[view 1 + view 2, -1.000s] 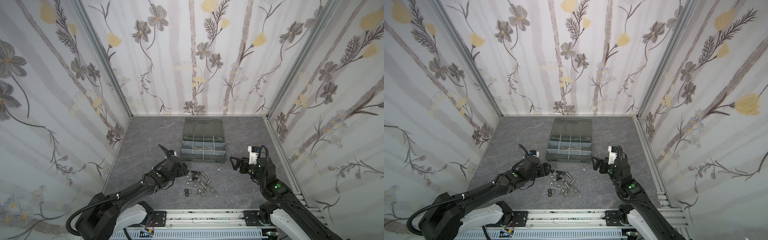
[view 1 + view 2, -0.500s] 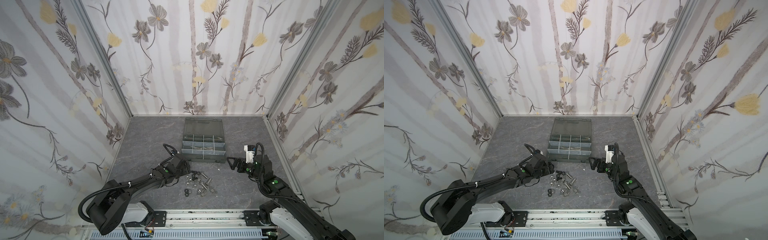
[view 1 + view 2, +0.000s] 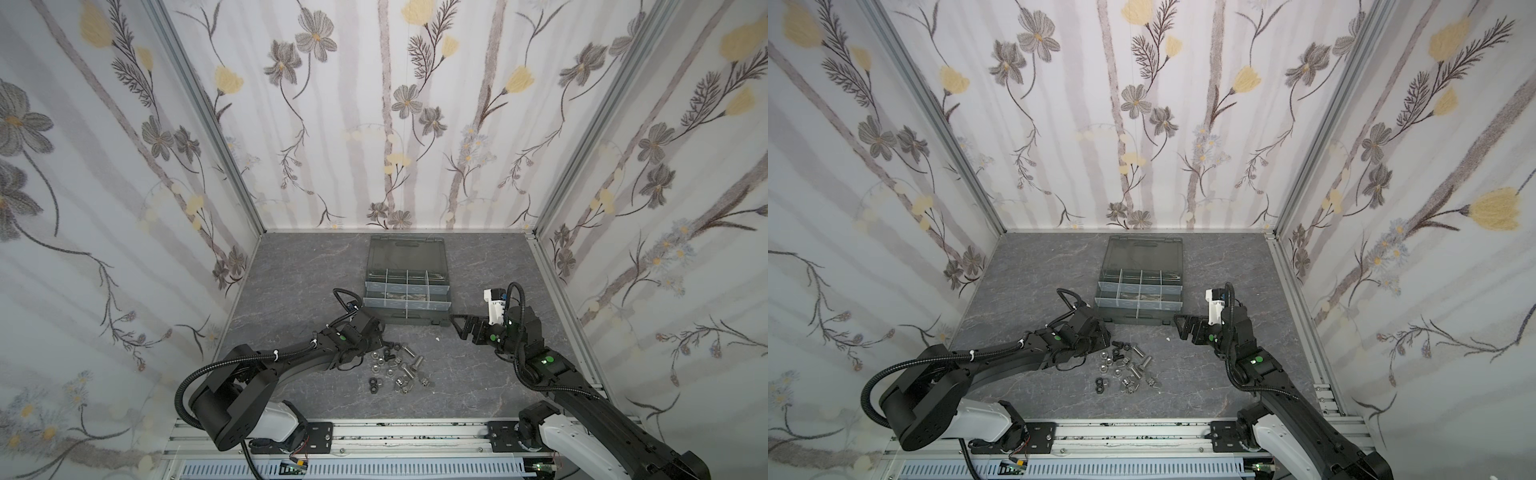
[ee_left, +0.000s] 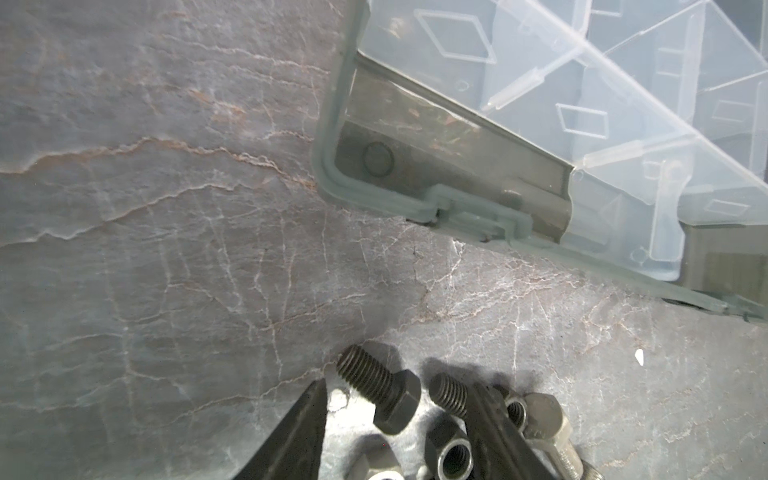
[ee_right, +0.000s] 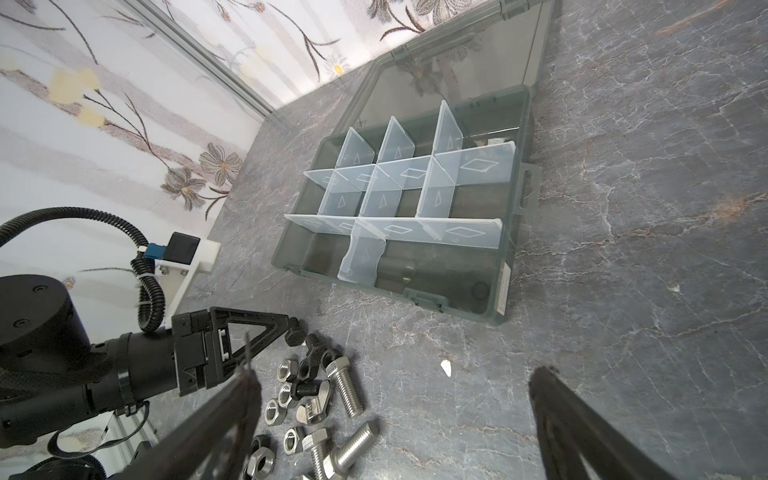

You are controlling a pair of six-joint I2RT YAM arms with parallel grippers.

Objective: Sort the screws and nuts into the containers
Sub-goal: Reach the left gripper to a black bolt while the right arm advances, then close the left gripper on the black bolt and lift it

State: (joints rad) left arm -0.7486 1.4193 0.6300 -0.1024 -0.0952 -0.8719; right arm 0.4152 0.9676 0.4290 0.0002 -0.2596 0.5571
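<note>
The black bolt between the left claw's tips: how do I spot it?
Find the grey case on the floor; bolts and nuts lie heaped before it. At the heap's edge nearest the case, one bolt lies between the left gripper's tips, black unlike the silver bolts.

Left gripper (image 3: 381, 337) hangs low beside the screws (image 3: 409, 351) and nuts (image 3: 377, 367).

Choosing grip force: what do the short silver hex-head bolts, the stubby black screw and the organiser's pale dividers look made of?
Short silver hex-head bolts: bright metal, probably steel; they glint. Stubby black screw: metal, matt black finish, crisp threads. Pale dividers: thin translucent plastic; the dark grey case shows through.
</note>
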